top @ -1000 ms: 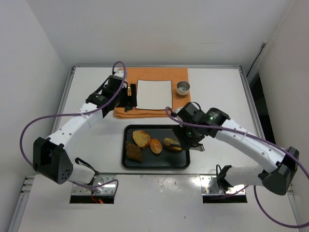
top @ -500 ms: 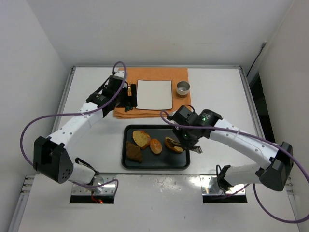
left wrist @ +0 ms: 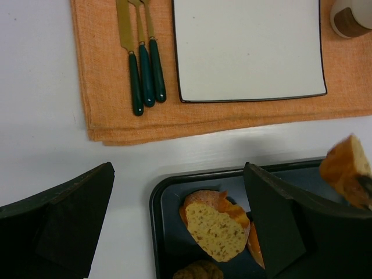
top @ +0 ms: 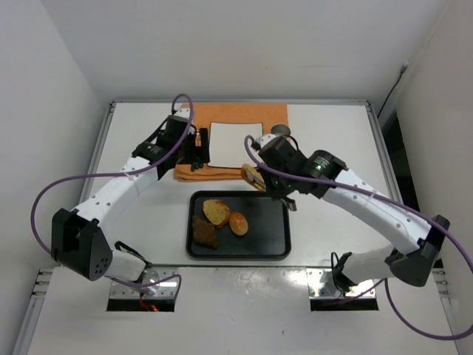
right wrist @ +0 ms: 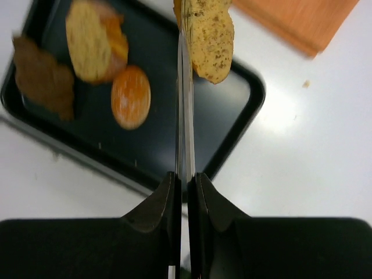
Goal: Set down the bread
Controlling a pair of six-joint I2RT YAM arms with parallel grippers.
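My right gripper (top: 279,186) (right wrist: 187,177) is shut on thin metal tongs (right wrist: 185,104). The tongs pinch the oval bread slice (top: 253,177) (right wrist: 212,35) and hold it in the air above the tray's far edge, next to the orange placemat (top: 222,171). The slice also shows in the left wrist view (left wrist: 347,171). The round toasted slice (top: 216,211) (left wrist: 218,226) and the glossy bun (top: 238,223) (right wrist: 130,96) lie on the black tray (top: 273,244). My left gripper (top: 196,151) (left wrist: 179,168) is open and empty above the table between placemat and tray.
A darker lumpy piece (top: 205,233) lies at the tray's left front. On the placemat stand a white square plate (top: 235,143) (left wrist: 247,46), green-handled cutlery (left wrist: 142,70) to its left and a small cup (top: 279,132) to its right.
My right gripper lifted the oval slice off the right side of the tray with the tongs and carried it up and back-left towards the placemat. The left arm has not moved.
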